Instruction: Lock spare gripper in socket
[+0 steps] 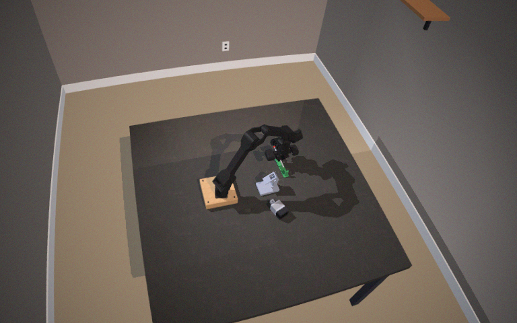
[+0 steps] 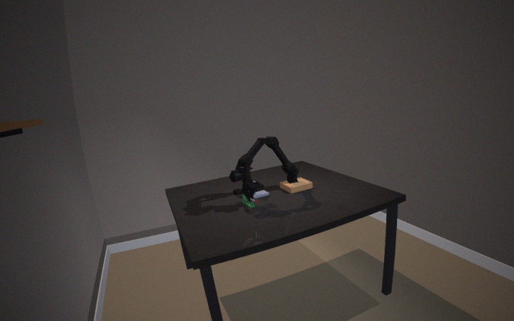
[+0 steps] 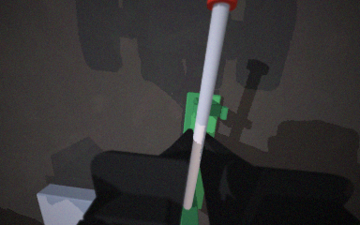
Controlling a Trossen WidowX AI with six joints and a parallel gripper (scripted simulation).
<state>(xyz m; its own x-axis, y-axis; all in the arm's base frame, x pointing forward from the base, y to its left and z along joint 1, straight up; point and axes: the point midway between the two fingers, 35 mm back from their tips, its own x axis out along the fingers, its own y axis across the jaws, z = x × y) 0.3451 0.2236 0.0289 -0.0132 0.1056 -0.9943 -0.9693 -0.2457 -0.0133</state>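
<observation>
The lock pin (image 1: 282, 163) (image 2: 252, 200) (image 3: 211, 56), a white rod with a red head, lies lengthwise over a green holder (image 1: 285, 174) (image 2: 248, 204) (image 3: 189, 99). My gripper (image 1: 281, 159) (image 2: 249, 198) (image 3: 194, 134) points down and is shut on the pin's shaft; its red head sticks out past the fingers. Whether the pin touches the holder is unclear. The pale blue-grey mount (image 1: 266, 188) (image 2: 261, 194) (image 3: 70, 212) stands beside the holder, its raised socket without a pin. The spare gripper (image 1: 279, 208), pale grey with a black end, lies beyond the mount and is not visible in the exterior view.
The arm's wooden base (image 1: 207, 192) (image 2: 296, 187) stands on the dark table (image 1: 213, 258) (image 2: 340, 196), on the far side of the mount from the table's right edge. The mount is close to the holder, and the spare gripper is close to the mount.
</observation>
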